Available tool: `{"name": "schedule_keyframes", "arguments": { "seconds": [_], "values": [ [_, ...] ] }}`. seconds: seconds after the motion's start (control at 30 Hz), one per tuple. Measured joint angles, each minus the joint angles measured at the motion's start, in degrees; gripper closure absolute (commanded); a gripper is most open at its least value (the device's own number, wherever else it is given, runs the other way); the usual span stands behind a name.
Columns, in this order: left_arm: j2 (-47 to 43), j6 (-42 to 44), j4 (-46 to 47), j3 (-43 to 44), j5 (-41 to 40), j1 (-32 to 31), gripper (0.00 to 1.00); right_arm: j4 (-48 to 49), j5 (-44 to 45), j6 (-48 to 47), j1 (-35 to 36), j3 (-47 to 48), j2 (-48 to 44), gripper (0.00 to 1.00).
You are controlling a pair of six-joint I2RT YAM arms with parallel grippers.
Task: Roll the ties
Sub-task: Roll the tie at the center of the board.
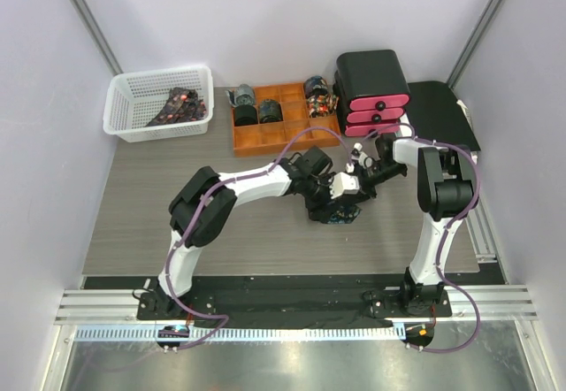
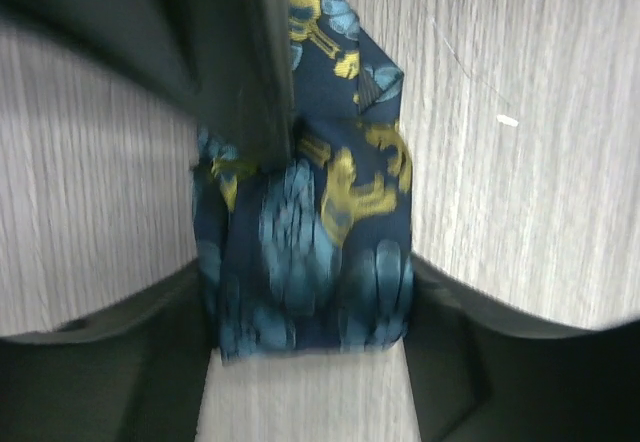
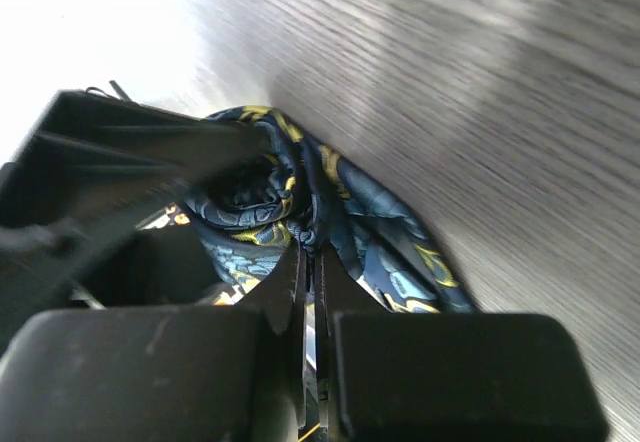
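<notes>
Near the orange tray (image 1: 265, 148), left pincer (image 2: 310, 357) straddles the tie (image 2: 330, 242), grip unclear; right pincer (image 3: 312, 262) closed.

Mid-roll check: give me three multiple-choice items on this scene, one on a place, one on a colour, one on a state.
1. Where is the tie being rolled?
A) in the white basket
B) on the table, between the orange tray and the arm bases
C) on the drawer unit

2. What is its pattern?
A) red on white
B) plain grey
C) teal and gold on navy

3. The right gripper is:
A) shut on the tie
B) wide open above it
C) out of view

Answers:
1 B, the top view shows it on bare tabletop below the tray.
2 C, both wrist views show those colours.
3 A, its fingers pinch the fabric with hardly a gap.
</notes>
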Motion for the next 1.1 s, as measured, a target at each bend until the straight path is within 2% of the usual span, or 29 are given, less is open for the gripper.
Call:
{"name": "schedule_keyframes", "arguments": {
  "seconds": [0.17, 0.5, 0.6, 0.77, 0.83, 0.97, 1.1],
  "values": [
    [-5.1, -3.8, 5.4, -7.8, 2.6, 2.2, 0.18, -0.2, 3.2, -0.1, 0.3, 0.0, 0.0, 0.99],
    [-6.7, -9.7, 15.6, -12.0, 6.6, 3.4, 0.12, -0.8, 8.2, -0.1, 1.8, 0.4, -0.2, 0.99],
    [-6.7, -10.4, 18.2, -12.0, 7.8, 3.1, 0.12, -0.7, 8.9, 0.0, 3.1, 0.5, -0.4, 0.99],
    [-6.6, -8.7, 20.3, -12.0, 9.4, 2.4, 0.22, -0.8, 9.4, 0.0, 4.8, 0.9, -0.4, 0.99],
    [-6.6, -7.6, 20.7, -12.3, 9.8, 2.3, 0.22, -1.0, 9.7, 0.1, 4.9, 1.1, -0.3, 0.99],
    [-6.6, -6.4, 23.7, -16.5, 9.9, 2.3, 0.19, -1.4, 10.3, 0.2, 5.2, 1.6, -0.3, 0.99],
    [-8.1, -6.4, 32.1, -24.3, 9.9, 2.3, 0.19, -1.3, 10.8, 0.2, 6.0, 2.3, 0.0, 0.99]
  ]
}}
